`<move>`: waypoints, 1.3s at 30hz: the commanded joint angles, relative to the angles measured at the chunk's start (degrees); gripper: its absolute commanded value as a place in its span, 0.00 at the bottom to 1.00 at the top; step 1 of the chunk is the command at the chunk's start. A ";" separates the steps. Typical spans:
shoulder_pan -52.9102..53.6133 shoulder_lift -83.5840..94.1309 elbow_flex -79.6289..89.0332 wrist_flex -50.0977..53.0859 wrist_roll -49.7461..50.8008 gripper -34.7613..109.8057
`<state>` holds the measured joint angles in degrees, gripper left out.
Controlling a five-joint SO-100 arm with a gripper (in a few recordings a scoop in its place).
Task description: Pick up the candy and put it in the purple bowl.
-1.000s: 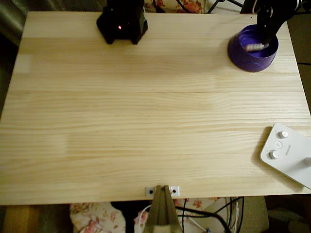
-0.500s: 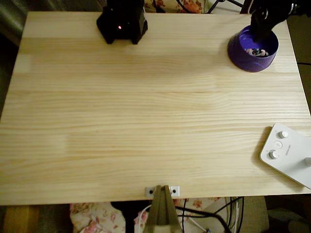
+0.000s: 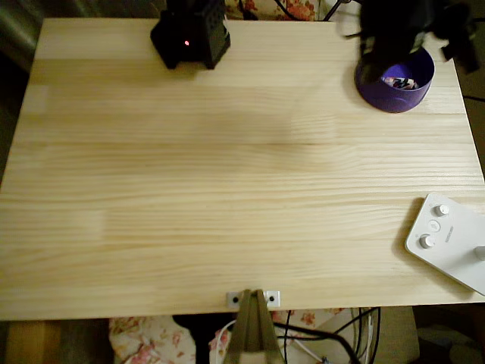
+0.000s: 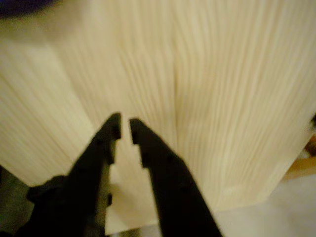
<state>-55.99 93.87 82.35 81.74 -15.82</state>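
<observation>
Where the overhead view reaches the table's far right corner, the purple bowl point(image 3: 395, 85) stands, round and deep, its thick plastic wall a dark violet and its inside paler. In it lies the candy point(image 3: 399, 82), a tiny elongated sweet in a white wrapper with pink and dark marks, far smaller than the bowl. A blurred black mass of the arm point(image 3: 398, 30) hangs over the bowl's far rim, hiding part of it. The table point(image 3: 227, 174) is pale pine, made of long boards with fine straight grain. At its far edge, left of centre, sits the arm's black base point(image 3: 190, 34) with 1 red light. At the near right corner lies a flat white box with rounded corners point(image 3: 449, 241) bearing round knobs.

In the wrist view the gripper point(image 4: 124, 129) shows 2 black tapering fingers point(image 4: 148, 148) whose tips stand slightly apart, a narrow gap between them and nothing held. Beneath them runs the blurred pine grain.
</observation>
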 commanded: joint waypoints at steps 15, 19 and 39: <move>31.90 33.22 21.62 4.13 -18.46 0.24; 41.40 38.14 28.39 -1.05 -26.98 0.24; 68.47 56.78 51.94 -10.02 5.01 0.24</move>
<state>9.32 145.46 134.47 71.46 -12.66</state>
